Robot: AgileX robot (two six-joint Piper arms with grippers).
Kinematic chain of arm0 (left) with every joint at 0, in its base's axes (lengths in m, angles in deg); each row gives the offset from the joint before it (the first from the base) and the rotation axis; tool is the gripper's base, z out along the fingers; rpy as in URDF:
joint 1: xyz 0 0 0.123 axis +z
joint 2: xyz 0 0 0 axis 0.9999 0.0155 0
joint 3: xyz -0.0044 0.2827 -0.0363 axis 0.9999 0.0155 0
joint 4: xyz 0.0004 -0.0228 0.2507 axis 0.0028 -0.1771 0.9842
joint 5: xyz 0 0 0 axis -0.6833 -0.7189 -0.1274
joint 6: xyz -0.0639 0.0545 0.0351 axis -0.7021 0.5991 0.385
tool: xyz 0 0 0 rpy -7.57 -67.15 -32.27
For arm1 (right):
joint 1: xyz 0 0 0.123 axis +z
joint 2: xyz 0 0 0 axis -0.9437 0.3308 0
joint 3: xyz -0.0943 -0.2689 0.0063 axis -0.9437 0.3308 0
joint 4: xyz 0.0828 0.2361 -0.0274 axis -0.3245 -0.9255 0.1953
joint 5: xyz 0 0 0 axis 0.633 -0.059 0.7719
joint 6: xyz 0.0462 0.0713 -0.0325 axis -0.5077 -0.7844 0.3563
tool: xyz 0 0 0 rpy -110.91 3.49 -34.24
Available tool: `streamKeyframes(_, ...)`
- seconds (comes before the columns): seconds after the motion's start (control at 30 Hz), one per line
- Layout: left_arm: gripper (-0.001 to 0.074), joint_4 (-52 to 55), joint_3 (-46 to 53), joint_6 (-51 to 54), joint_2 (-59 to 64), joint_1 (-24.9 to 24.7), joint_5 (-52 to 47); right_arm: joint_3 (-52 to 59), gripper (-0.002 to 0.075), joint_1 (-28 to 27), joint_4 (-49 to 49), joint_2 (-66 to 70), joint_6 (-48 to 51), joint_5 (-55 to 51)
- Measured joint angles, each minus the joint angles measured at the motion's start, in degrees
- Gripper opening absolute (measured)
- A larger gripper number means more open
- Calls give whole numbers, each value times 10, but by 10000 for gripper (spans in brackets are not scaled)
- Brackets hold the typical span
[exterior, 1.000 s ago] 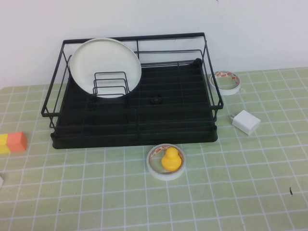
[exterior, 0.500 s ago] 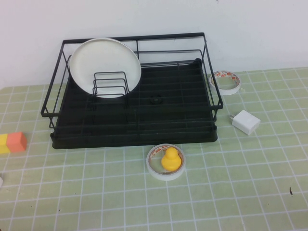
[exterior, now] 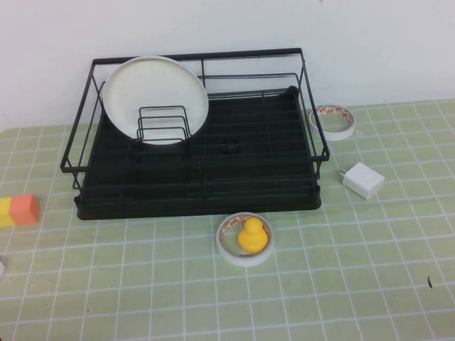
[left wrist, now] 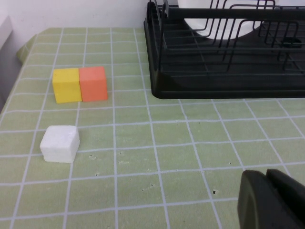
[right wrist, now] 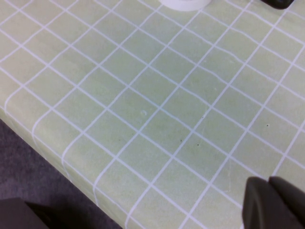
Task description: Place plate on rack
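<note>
The white plate stands upright in the black wire rack, leaning behind the loop dividers at the rack's back left. In the left wrist view the rack shows with the plate's lower edge behind its wires. Neither arm shows in the high view. My left gripper is shut and empty, high over the mat in front of the rack's left side. My right gripper is shut and empty over bare mat near the table's edge.
A yellow duck sits in a tape ring in front of the rack. Another tape ring and a white charger lie to the right. A yellow-and-orange block and a white cube lie to the left.
</note>
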Motion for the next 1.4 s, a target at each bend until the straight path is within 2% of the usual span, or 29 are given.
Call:
streamKeyframes(0.8,-1,-1,0,0,0,0,0,0,0,-9,-1,-15,0,0)
streamKeyframes(0.87,-1,-2,0,0,0,0,0,0,0,-39,-1,-36,12,2)
streamKeyframes(1.0,-1,-1,0,0,0,0,0,13,0,-135,-1,-84,38,40)
streamKeyframes(1.23,-1,-1,0,-3,0,0,0,116,0,-310,-24,-162,55,222)
streamKeyframes(1.4,-1,-1,0,-3,0,0,0,195,0,-348,-44,-192,56,289)
